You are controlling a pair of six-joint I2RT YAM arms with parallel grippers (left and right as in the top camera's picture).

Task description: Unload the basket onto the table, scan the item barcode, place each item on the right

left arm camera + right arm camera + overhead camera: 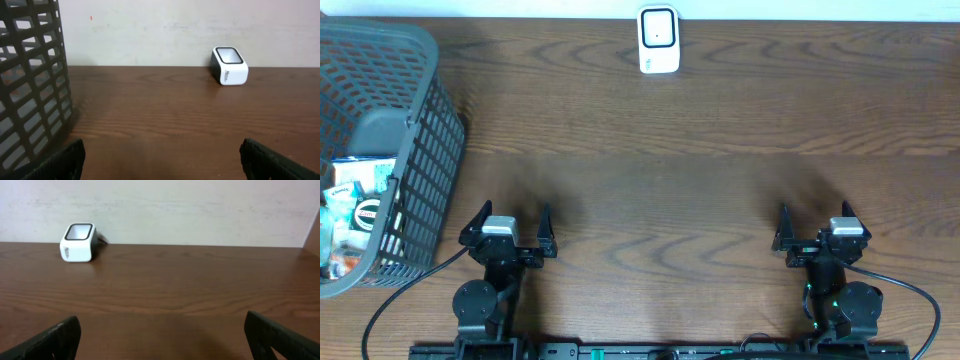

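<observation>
Both the left gripper point(512, 224) and right gripper point(816, 226) gape wide, empty. The packaged items point(355, 200) lie in the basket point(425, 130) just outside the left jaws; the scanner point(659, 40) stands well ahead

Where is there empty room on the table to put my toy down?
The middle of the table is bare, from the white scanner at the far edge down to the left hand and right hand. The whole right side is bare too. The left edge is crowded: a grey basket of packages sits there.
</observation>
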